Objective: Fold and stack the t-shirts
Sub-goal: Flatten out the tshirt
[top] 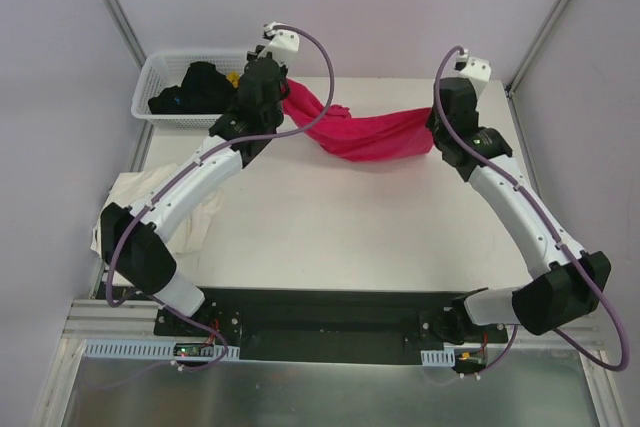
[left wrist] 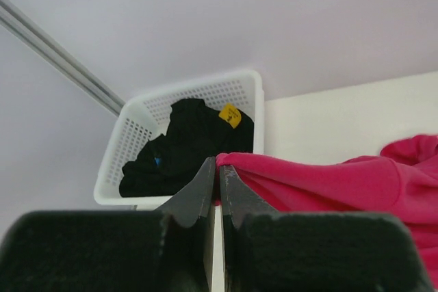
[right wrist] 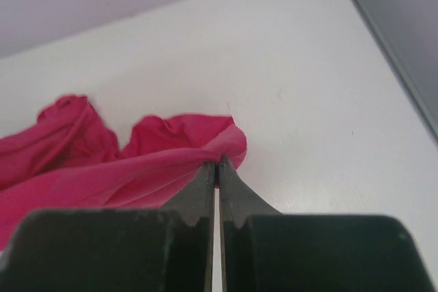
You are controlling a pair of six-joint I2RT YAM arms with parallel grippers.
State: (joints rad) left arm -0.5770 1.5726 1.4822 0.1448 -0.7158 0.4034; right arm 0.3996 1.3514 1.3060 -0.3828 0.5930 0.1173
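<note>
The magenta-red t-shirt [top: 370, 134] hangs stretched between my two grippers over the far part of the table, sagging in the middle. My left gripper [top: 283, 92] is shut on its left end, seen in the left wrist view [left wrist: 219, 162] with the shirt [left wrist: 328, 182] running off to the right. My right gripper [top: 437, 132] is shut on its right end, seen in the right wrist view [right wrist: 217, 163] with the shirt [right wrist: 102, 162] bunched to the left. The cream-white t-shirt [top: 135, 202] lies crumpled at the table's left edge, partly under my left arm.
A white lattice basket [top: 165, 75] holding black cloth [top: 195, 89] with a yellow tag stands at the far left corner; it also shows in the left wrist view [left wrist: 137, 128]. Metal frame posts rise at both far corners. The table's right edge [right wrist: 383, 39] runs close to my right gripper.
</note>
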